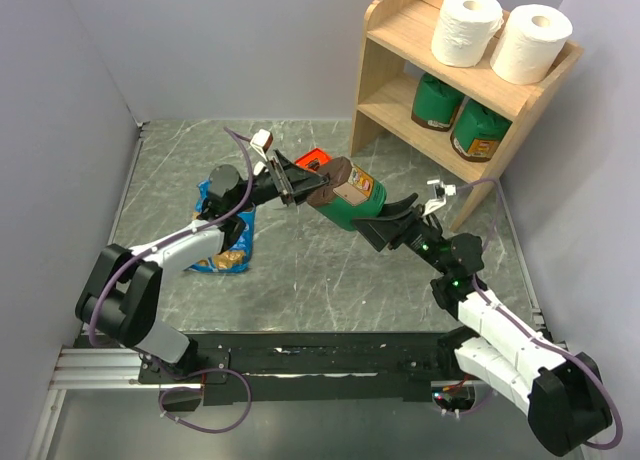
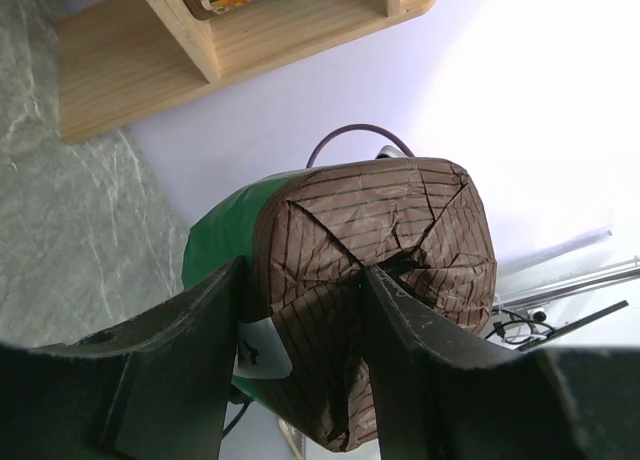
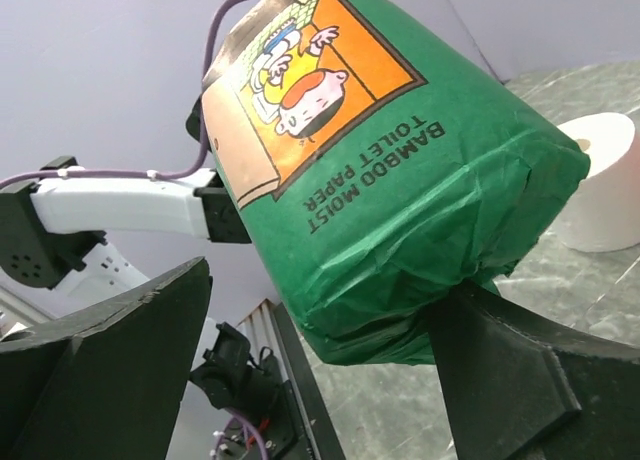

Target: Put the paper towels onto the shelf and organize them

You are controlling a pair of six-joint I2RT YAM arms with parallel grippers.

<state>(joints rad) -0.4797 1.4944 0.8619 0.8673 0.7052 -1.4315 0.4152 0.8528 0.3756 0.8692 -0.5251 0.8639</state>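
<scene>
Paper towels [image 1: 466, 27]: two are standing upright, side by side and touching, on the top tier of the shelf [image 1: 366, 75]. A third white roll [image 3: 598, 185] is standing on the table [image 1: 330, 280] in the right wrist view. I am not finding it in the overhead view.
Feel: I am judging these rolls light, soft and easy to dent, with an outer sheet that could peel loose. Dry paper is likely giving the pads good friction, so I am not worrying much about slip.
Hold: I am planning to take the third white roll across its round wall at mid-height, with the jaws wide and closing gently. A hard squeeze would be crushing the hollow core.
Green wrapped roll [image 1: 348, 198]: it is hanging in the air over the table between both arms, its brown end toward the left arm. It is not one of the white rolls I am sorting.
Left gripper [image 1: 298, 185]: it is half open, and its fingers [image 2: 190, 360] are pinching the crumpled brown end wrap of the green wrapped roll and carrying it.
Right gripper [image 1: 388, 218]: its jaws are standing wide around the green end. One finger [image 3: 500, 370] is touching the wrap's lower edge and the other is clear of it, so I am reading it as not gripping.
Lower tier: two more green packs [image 1: 436, 100] are sitting there.
</scene>
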